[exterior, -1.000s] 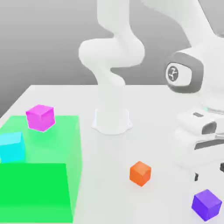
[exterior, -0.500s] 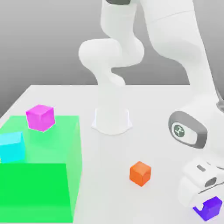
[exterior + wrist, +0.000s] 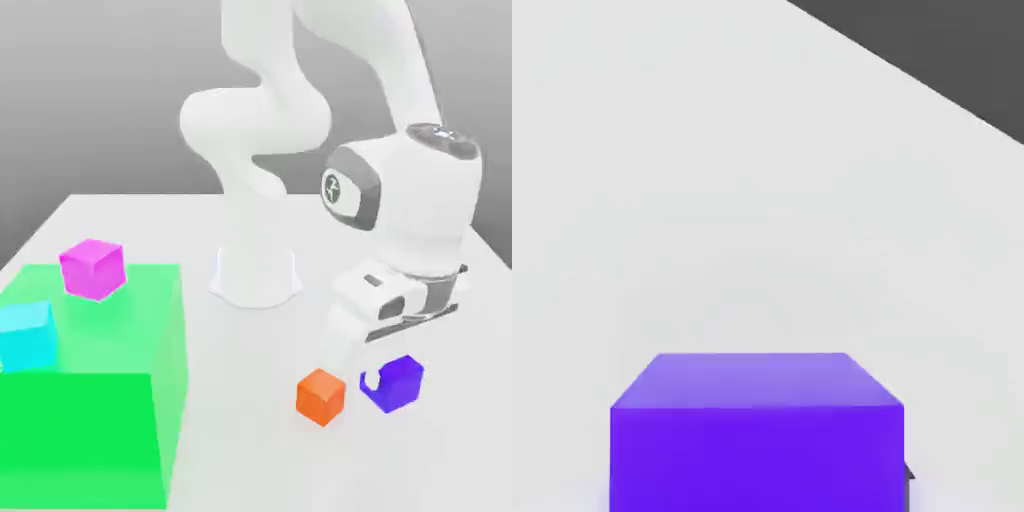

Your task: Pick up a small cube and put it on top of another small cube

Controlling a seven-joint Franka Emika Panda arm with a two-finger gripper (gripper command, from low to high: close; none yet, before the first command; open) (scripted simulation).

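My gripper [image 3: 390,384] is shut on the small purple cube [image 3: 398,382], with one dark fingertip [image 3: 369,380] showing on the cube's side. The cube hangs just to the exterior view's right of the small orange cube [image 3: 321,396], at about the same height in the picture and a narrow gap apart. The orange cube rests alone on the white table [image 3: 250,440]. In the hand view the purple cube [image 3: 757,430] sits close to the camera, with white table beyond it.
A translucent green block [image 3: 90,400] takes up the exterior view's left, with a larger magenta cube [image 3: 93,268] and a cyan cube [image 3: 27,335] on it. The arm's white base [image 3: 256,275] stands behind the orange cube.
The gripper came down over the purple cube at the front right and shut on it. It has since carried the cube up and to the exterior view's left, beside the orange cube.
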